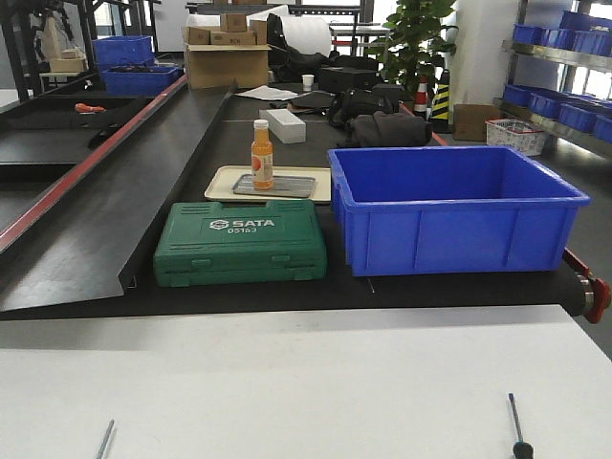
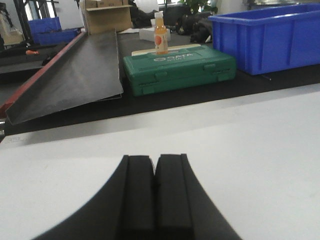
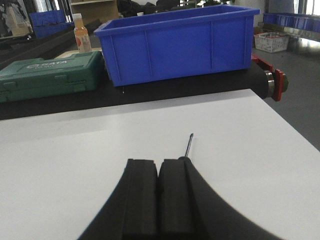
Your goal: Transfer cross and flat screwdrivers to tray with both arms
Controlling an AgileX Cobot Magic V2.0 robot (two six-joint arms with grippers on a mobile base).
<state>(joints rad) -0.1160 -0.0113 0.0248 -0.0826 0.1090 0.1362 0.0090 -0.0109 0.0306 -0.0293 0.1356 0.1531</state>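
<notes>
Screwdriver (image 1: 517,426) at lower right and second screwdriver (image 1: 103,439) at lower left of white table (image 1: 306,382), tray (image 1: 274,185) mid-frame, left gripper (image 2: 154,159) and right gripper (image 3: 159,163) fingers pressed together.

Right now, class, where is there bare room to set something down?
The white table is bare across its middle, between the left screwdriver and the right screwdriver. Crowded: the black surface behind, where the green SATA case, blue bin and beige tray sit close together.
</notes>
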